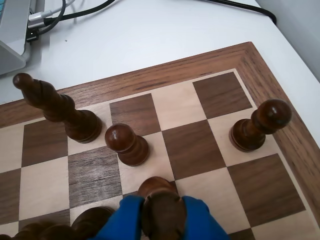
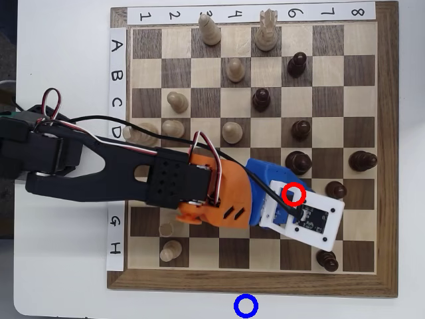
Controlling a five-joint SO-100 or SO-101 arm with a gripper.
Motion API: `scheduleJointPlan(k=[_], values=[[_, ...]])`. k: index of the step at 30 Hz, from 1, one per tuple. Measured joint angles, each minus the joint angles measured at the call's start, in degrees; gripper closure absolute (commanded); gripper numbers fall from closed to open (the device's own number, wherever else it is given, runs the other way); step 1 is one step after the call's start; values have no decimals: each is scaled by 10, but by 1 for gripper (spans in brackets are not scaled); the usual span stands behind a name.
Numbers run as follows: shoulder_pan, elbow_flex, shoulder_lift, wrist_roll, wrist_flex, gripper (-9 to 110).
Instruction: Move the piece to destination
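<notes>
Stage: early; the grasp looks made, the carry not begun, as I judge it.
Tool: in the wrist view the tool (image 1: pixel 161 210) has its blue fingers (image 1: pixel 122 220) either side of a dark round-headed pawn (image 1: pixel 159 192) and pressed against it, so it appears clamped on that pawn. Whether the base has left the board is hard to tell from this angle.
Piece location: on the chessboard (image 2: pixel 172 279), under the arm's camera board, where the red circle outline (image 2: pixel 293 194) sits in the overhead view; the pawn itself is hidden there.
Destination: the blue circle outline (image 2: pixel 246 306) lies off the board on the white surface (image 2: pixel 60 266), just past the board's lower edge in the overhead view, with nothing in it.
Left to do: lift, carry over the board frame, set down in the blue circle, release.
Neighbours: another dark pawn (image 1: pixel 126 144) stands just ahead of the tool, a taller dark piece (image 1: pixel 57 107) beyond it to the left, a dark pawn (image 1: pixel 260 125) well to the right in the wrist view.
Board: walnut and pale squares, paper letter and number strips along two edges; cream pieces (image 2: pixel 210 30) cluster toward the top.
Room: white surface, cables (image 1: pixel 75 12) and a grey device (image 1: pixel 12 40) at the far left of the wrist view.
</notes>
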Motion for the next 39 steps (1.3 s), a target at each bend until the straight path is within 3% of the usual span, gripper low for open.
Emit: scheduleJointPlan(k=[15, 39], values=[[25, 9, 12, 0, 0, 101], [68, 16, 182, 0, 34, 101]])
